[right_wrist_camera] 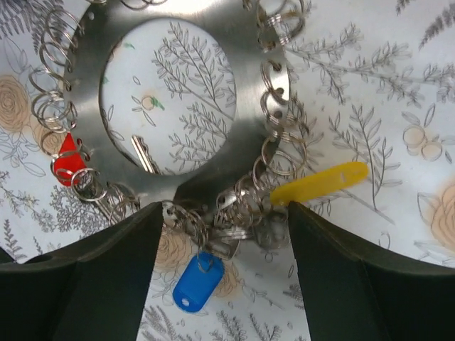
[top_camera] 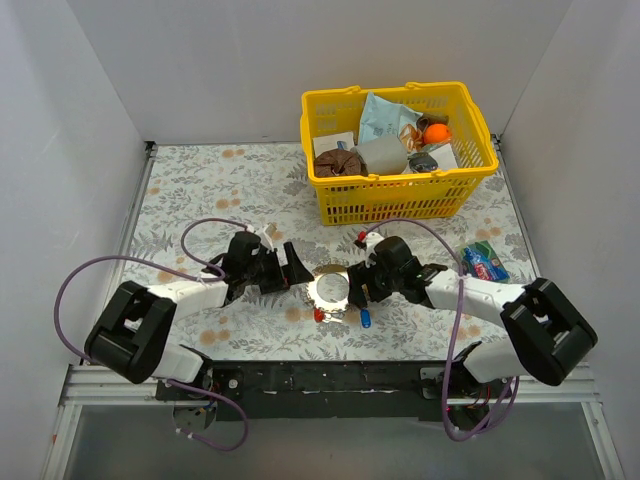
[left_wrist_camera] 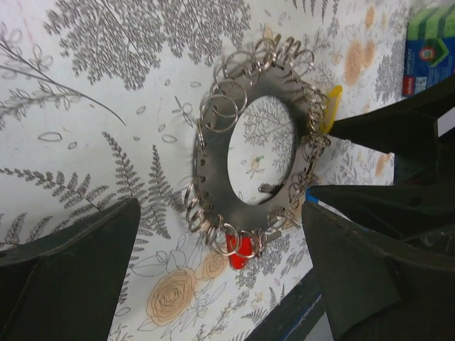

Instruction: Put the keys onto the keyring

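Observation:
The keyring [top_camera: 330, 288] lies flat on the flowered cloth between both grippers, its band edged with many small split rings. A red key tag [top_camera: 318, 315] and a blue key tag [top_camera: 366, 320] hang at its near edge. My left gripper [top_camera: 298, 268] is open just left of the ring [left_wrist_camera: 234, 209], with the red tag [left_wrist_camera: 243, 250] beyond its fingertips and the yellow tag [left_wrist_camera: 331, 106] at the ring's far side. My right gripper [right_wrist_camera: 225, 213] is open and straddles a cluster of metal keys on the ring's [right_wrist_camera: 234, 135] edge. A blue tag [right_wrist_camera: 197, 284], a yellow tag [right_wrist_camera: 320, 183] and a red tag [right_wrist_camera: 67, 162] show there.
A yellow plastic basket [top_camera: 400, 195] full of odds and ends stands behind the ring. A small red piece [top_camera: 358, 237] sits on my right gripper. A blue-green packet [top_camera: 485, 262] lies at the right. White walls close in the sides and back.

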